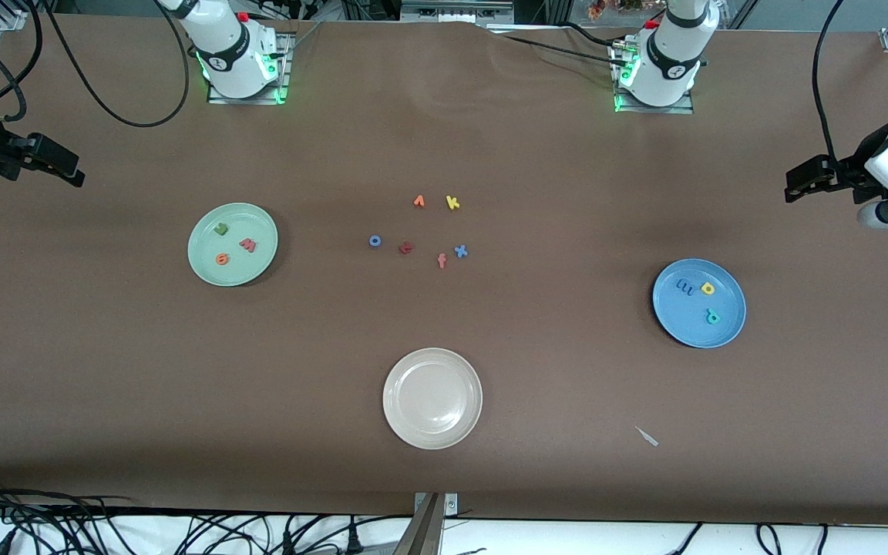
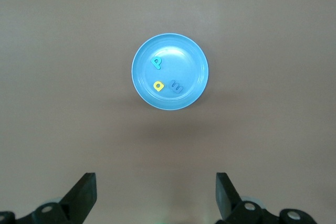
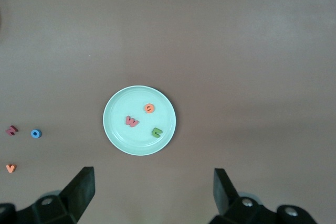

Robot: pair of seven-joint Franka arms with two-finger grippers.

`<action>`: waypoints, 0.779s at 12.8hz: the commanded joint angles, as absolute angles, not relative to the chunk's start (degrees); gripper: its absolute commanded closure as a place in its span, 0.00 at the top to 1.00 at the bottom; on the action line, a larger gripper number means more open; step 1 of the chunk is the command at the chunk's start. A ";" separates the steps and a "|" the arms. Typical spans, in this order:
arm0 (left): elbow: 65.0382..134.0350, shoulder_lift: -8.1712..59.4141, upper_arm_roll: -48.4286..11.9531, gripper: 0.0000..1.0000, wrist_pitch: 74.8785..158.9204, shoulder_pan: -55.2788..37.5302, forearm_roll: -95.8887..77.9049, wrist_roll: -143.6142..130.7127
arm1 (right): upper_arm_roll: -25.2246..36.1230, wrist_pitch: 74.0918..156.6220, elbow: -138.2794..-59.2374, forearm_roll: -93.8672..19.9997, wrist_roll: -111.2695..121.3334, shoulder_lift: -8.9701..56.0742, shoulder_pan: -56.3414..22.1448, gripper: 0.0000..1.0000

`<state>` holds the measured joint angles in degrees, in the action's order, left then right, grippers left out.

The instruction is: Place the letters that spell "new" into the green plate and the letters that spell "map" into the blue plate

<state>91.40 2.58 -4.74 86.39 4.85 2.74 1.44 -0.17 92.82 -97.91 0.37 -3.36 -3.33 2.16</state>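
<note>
The green plate (image 1: pixel 205 258) (image 3: pixel 118 129) lies toward the right arm's end and holds the green "n" (image 1: pixel 220 228) (image 3: pixel 157 132), orange "e" (image 1: pixel 222 259) (image 3: pixel 149 108) and salmon-red "w" (image 1: pixel 248 245) (image 3: pixel 132 122). The blue plate (image 1: pixel 675 320) (image 2: pixel 191 59) lies toward the left arm's end and holds the blue "m" (image 1: pixel 684 287) (image 2: pixel 176 86), yellow "a" (image 1: pixel 708 288) (image 2: pixel 158 85) and teal "p" (image 1: pixel 712 315) (image 2: pixel 156 63). My left gripper (image 1: pixel 798 185) (image 2: pixel 156 192) hangs open and empty, high over the table's end. My right gripper (image 1: pixel 55 166) (image 3: pixel 154 190) hangs open and empty over its own end.
Loose letters lie mid-table: orange one (image 1: pixel 418 201), yellow "k" (image 1: pixel 452 203), blue "o" (image 1: pixel 375 240), dark red zigzag (image 1: pixel 406 247), salmon "f" (image 1: pixel 442 260), blue "x" (image 1: pixel 460 250). A cream-white plate (image 1: pixel 405 428) sits nearer the camera. A small pale scrap (image 1: pixel 647 436) lies nearby.
</note>
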 commanded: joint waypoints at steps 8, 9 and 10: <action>91.23 1.49 -4.57 1.00 86.66 5.01 -0.44 2.64 | -0.88 92.20 -97.56 0.44 -3.16 -3.60 2.99 1.00; 91.23 1.58 -4.66 1.00 86.92 4.92 -0.44 2.64 | -0.88 92.20 -97.56 0.44 -3.16 -3.60 2.99 1.00; 91.32 1.50 -4.66 1.00 87.27 4.57 -0.44 2.64 | -0.88 92.28 -97.56 0.53 -3.16 -3.52 2.99 1.00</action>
<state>91.18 2.39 -4.76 86.70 4.87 1.28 1.46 -0.17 92.81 -97.91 0.37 -3.36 -3.33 2.16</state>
